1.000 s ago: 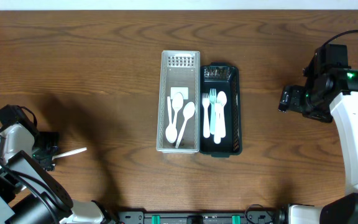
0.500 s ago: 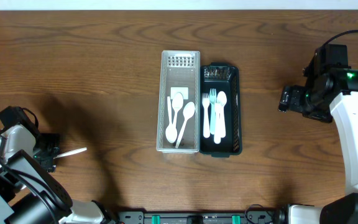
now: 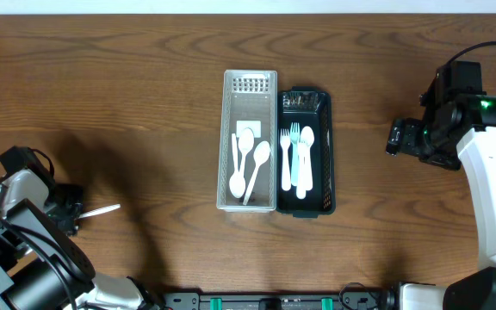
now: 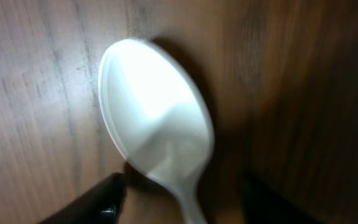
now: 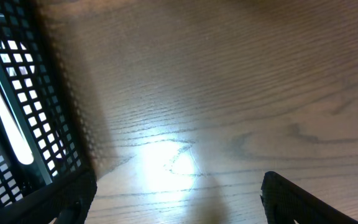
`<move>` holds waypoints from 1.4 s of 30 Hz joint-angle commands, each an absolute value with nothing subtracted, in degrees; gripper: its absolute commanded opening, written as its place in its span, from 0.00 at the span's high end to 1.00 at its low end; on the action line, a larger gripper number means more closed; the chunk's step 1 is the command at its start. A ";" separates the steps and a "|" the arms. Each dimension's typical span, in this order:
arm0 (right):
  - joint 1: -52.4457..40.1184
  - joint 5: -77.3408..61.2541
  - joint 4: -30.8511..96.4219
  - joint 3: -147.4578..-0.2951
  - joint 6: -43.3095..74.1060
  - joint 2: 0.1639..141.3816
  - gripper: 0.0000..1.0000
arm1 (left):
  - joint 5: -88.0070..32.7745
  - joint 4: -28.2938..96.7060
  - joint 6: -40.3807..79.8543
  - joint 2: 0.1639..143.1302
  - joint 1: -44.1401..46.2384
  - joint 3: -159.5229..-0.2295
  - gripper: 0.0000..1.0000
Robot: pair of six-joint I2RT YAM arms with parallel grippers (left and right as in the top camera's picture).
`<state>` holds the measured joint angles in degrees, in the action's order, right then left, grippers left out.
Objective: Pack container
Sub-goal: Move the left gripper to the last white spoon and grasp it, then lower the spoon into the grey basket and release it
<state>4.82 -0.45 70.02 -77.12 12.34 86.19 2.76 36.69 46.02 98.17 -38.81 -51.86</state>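
Observation:
A white plastic spoon lies on the wooden table at the far left; its bowl fills the left wrist view. My left gripper is low over it, its dark fingers set apart on either side of the handle, not closed on it. A white slotted basket holds three white spoons. A black mesh basket beside it holds forks and pale blue utensils. My right gripper is open and empty over bare table, right of the black basket.
The two baskets stand side by side mid-table. The table's near edge carries a black rail. My right arm reaches along the right side.
The left arm has shifted very slightly at the spoon. The spoon, the baskets and the right arm have not moved.

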 commanded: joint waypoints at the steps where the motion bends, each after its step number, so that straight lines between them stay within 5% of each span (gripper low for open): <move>1: 5.28 -0.45 70.11 -77.17 11.49 86.15 0.12 | 3.40 37.23 45.65 101.91 -38.65 -50.35 0.50; 12: 5.28 -0.43 70.08 -77.17 11.46 86.15 0.12 | 2.24 38.28 45.63 101.91 -38.65 -50.35 0.86; 25: 5.28 -0.43 70.04 -77.17 11.49 86.15 0.12 | -8.54 44.38 38.98 93.78 -35.99 -55.51 0.94; 32: 5.28 -0.45 69.89 -77.17 11.49 86.15 0.12 | -8.38 49.52 31.66 79.22 -20.80 -62.78 0.94; 42: 5.28 -0.45 69.87 -77.17 11.49 86.15 0.12 | 0.80 51.99 25.45 74.22 14.39 -74.78 0.94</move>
<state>4.82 -0.45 69.84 -77.12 12.34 86.19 -5.06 51.42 28.73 73.43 7.14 -72.10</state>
